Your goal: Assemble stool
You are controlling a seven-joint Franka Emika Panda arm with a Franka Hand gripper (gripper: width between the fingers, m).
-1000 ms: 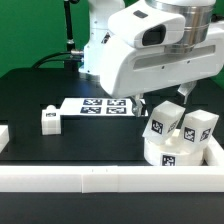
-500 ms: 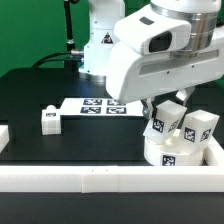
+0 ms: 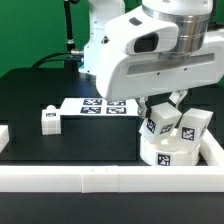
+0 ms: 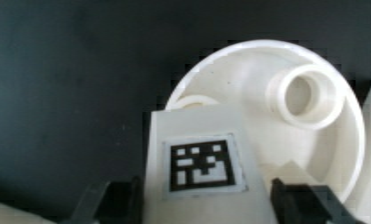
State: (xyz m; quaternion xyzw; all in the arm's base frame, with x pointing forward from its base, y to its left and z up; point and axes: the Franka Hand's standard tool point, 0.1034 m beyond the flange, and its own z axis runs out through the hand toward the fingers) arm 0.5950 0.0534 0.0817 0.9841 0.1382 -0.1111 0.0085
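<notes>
The stool's round white seat lies by the corner of the rails on the exterior view's right. Two tagged white legs stand in it. My gripper reaches down over the nearer leg and is shut on it; that leg leans a little. The other leg stands beside it. In the wrist view the held leg sits between my two dark fingers, with the gripper closed against its sides. Behind it are the seat and an open socket. A third leg lies alone on the exterior view's left.
The marker board lies flat on the black table behind the seat. A long white rail runs along the front edge and another rail along the exterior view's right, close to the seat.
The gripper has closed from wide open onto the nearer leg in the seat. The arm has shifted slightly, and the leg and seat have moved a little with it.
</notes>
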